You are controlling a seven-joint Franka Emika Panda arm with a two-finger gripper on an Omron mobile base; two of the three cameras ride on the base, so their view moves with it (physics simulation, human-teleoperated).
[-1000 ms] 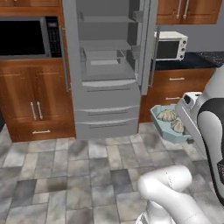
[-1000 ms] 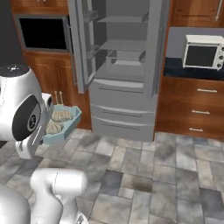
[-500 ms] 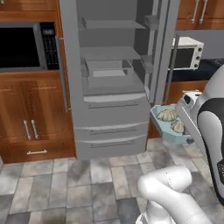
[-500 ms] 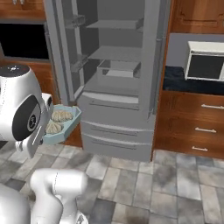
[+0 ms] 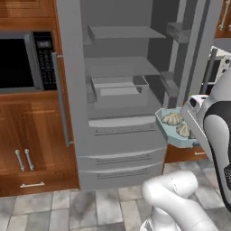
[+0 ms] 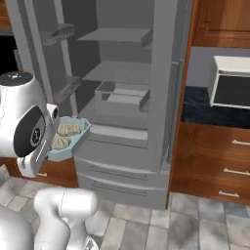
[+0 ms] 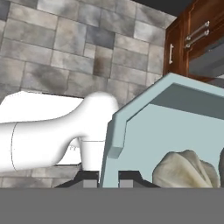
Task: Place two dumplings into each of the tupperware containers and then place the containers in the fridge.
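Pale-blue container hangs in the air in front of the open fridge, held by its rim in the gripper. In the hand view the two dark fingertips sit on either side of the tray's wall, pinched narrow on it. Two dumplings lie inside the tray, one beside the other; the right base view shows them too, with the tray just beside the arm's white wrist.

Both fridge doors stand open, showing grey shelves and a clear drawer below them. The tray is level with the fridge's lower shelf but outside the cabinet, near the right door in the left base view.

Wood cabinets flank the fridge, with a black microwave set in on the left and a white toaster oven on a dark counter to the right. Grey stone tiles cover the floor.
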